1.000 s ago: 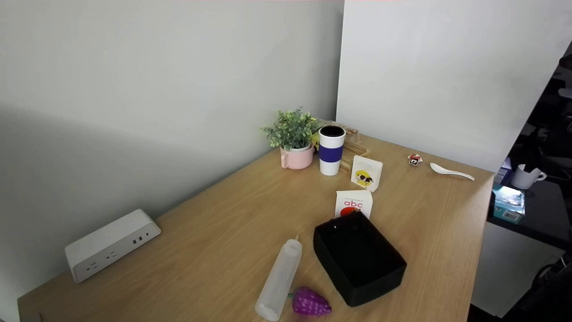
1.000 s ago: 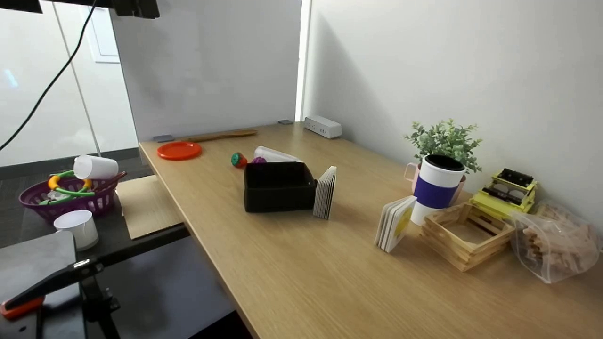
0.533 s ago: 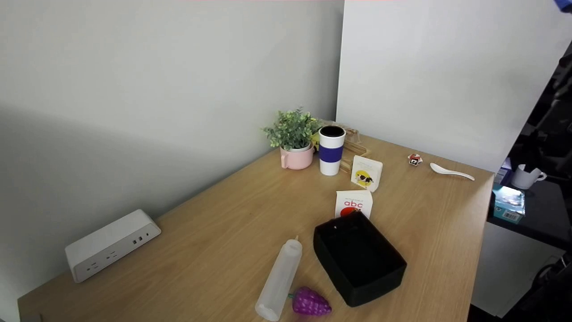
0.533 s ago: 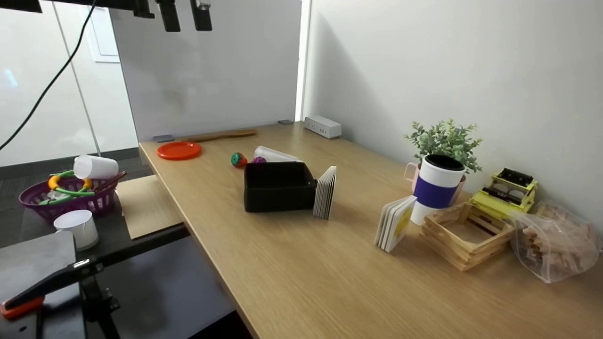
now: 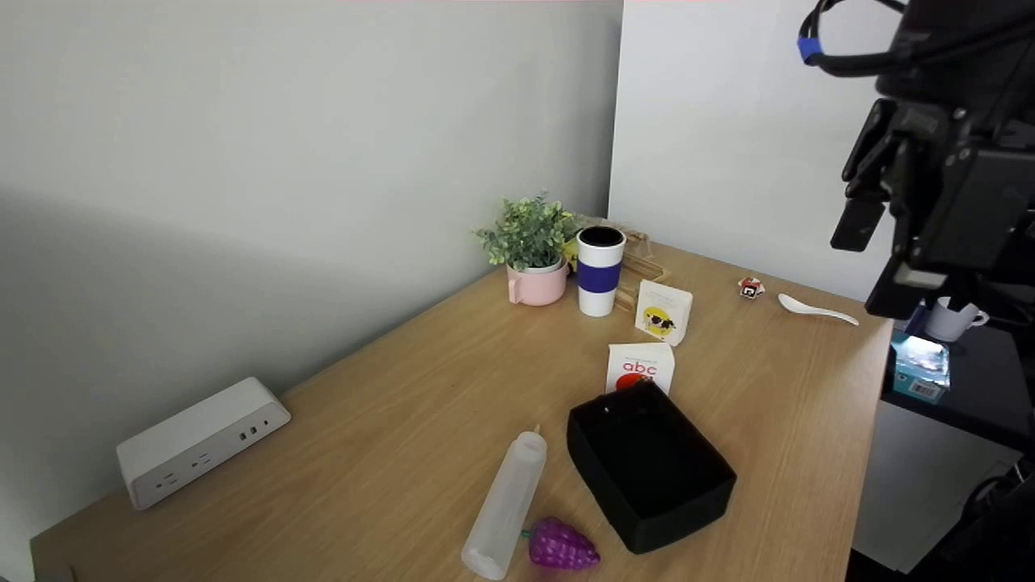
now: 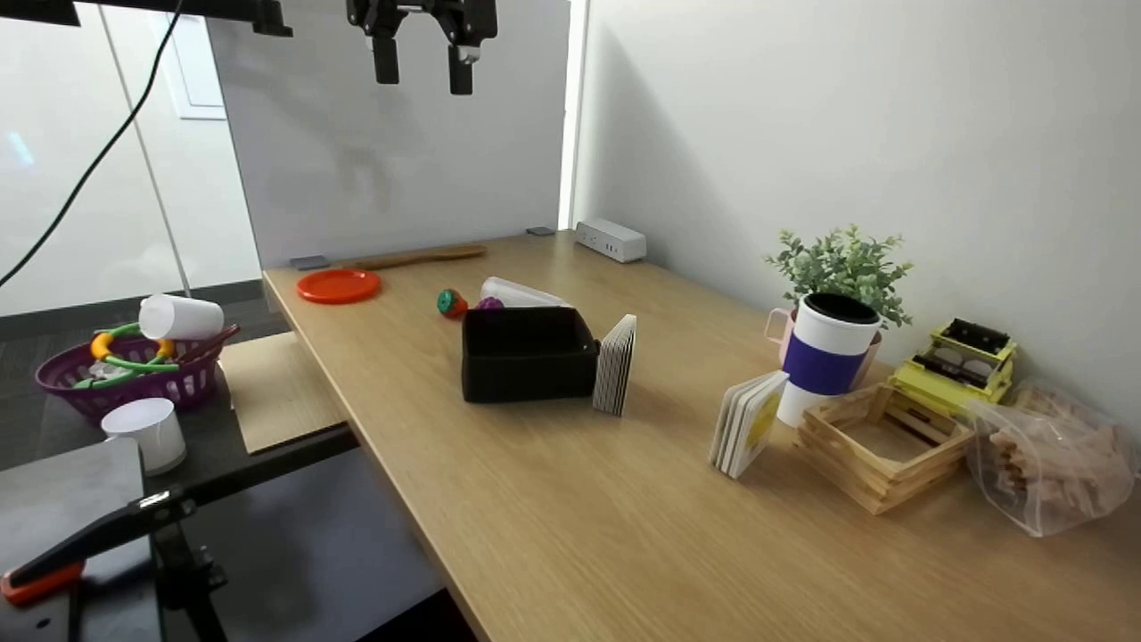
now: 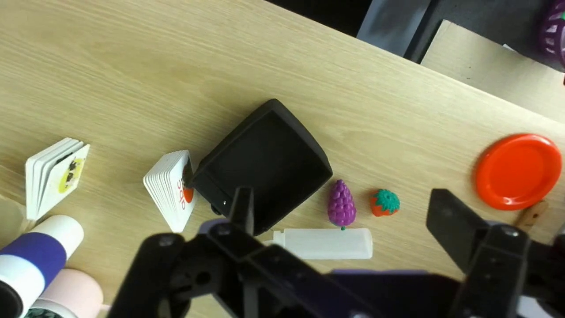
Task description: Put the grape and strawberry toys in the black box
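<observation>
Purple and bumpy, the grape [image 7: 341,205] lies on the table beside a corner of the black box [image 7: 269,163], its stem end at a clear bottle. The strawberry [image 7: 385,202], red-orange with a green cap, sits a short way from the grape. In an exterior view the strawberry [image 6: 452,303] shows beyond the box [image 6: 530,379], which partly hides the grape [image 6: 490,303]. No toy shows inside the box. My gripper [image 6: 424,82] hangs high above the table, fingers spread wide with nothing between them. In the wrist view both toys appear far below, between the gripper's [image 7: 344,203] fingertips.
The clear squeeze bottle [image 5: 505,505] lies beside the grape. An abc book [image 5: 641,368] stands against the box, with a cow book [image 5: 665,311] and a tumbler [image 5: 600,275] further off. Past the strawberry is a red plate [image 7: 518,172]. A wooden crate [image 6: 882,446] stands near the wall.
The arm and gripper have come into both exterior views and now hang over the table side. The toys, the box and the other objects have stayed in place.
</observation>
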You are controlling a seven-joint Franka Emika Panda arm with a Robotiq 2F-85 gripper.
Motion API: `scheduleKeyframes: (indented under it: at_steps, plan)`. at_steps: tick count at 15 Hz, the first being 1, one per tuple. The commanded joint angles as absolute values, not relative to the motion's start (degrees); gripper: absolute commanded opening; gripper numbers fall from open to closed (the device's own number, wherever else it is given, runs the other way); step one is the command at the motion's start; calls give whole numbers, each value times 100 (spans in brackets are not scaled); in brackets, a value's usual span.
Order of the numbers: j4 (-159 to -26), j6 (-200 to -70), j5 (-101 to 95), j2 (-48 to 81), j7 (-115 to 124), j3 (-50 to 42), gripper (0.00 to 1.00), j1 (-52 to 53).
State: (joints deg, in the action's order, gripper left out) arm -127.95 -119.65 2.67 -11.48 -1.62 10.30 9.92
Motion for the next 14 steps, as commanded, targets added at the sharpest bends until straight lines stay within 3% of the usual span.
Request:
scheduleKeyframes:
  at_steps: [1, 5, 14]
  plan:
    - [-12789, -11949, 263, -1164, -148, 1017, 100, 1008]
    - [-12867, -12114, 231, -1282, -100, 1040, 100, 1017]
    - [-12193, -12827, 952, -30, -914, 1018, 100, 1164]
